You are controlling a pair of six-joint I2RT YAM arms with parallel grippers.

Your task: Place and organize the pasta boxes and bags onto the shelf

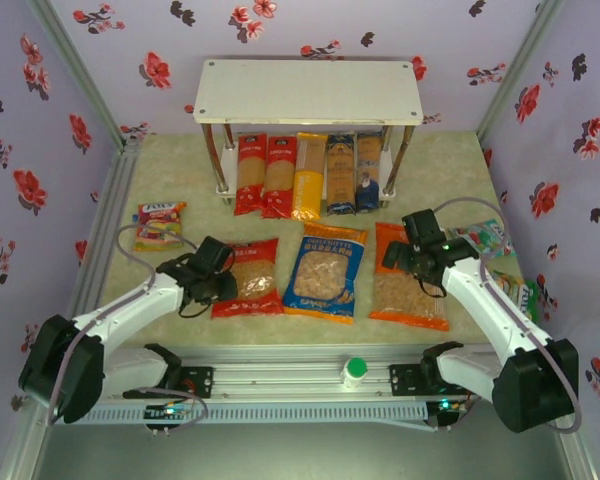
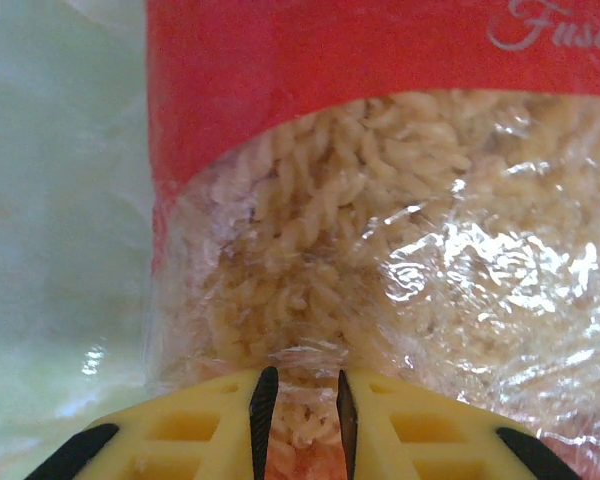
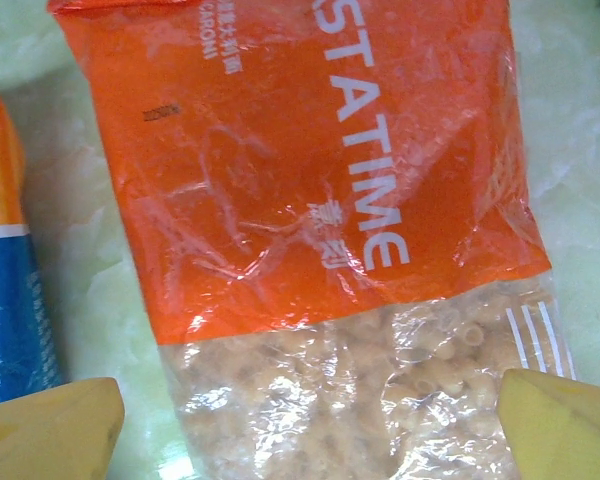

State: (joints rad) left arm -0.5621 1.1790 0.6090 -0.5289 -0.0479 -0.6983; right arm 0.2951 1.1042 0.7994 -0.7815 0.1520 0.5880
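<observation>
The shelf (image 1: 310, 92) stands at the back, and five long spaghetti packs lean side by side under its top board: two red (image 1: 265, 176), one yellow (image 1: 308, 176), two dark blue (image 1: 353, 174). Three pillow bags lie flat in a row in front. My left gripper (image 2: 302, 410) is part open over the clear film at the left edge of the red bag (image 1: 250, 280), with pasta showing between the yellow fingers. The blue bag (image 1: 326, 272) lies in the middle. My right gripper (image 3: 310, 430) hangs open over the orange bag (image 3: 310, 180), its fingertips (image 3: 60, 430) spread less wide than the bag's clear part.
A red-and-yellow snack packet (image 1: 160, 225) lies at the left. A small teal packet (image 1: 485, 240) and another packet (image 1: 515, 290) lie behind the right arm. A green-capped object (image 1: 355, 372) sits on the front rail. Flowered walls close in both sides.
</observation>
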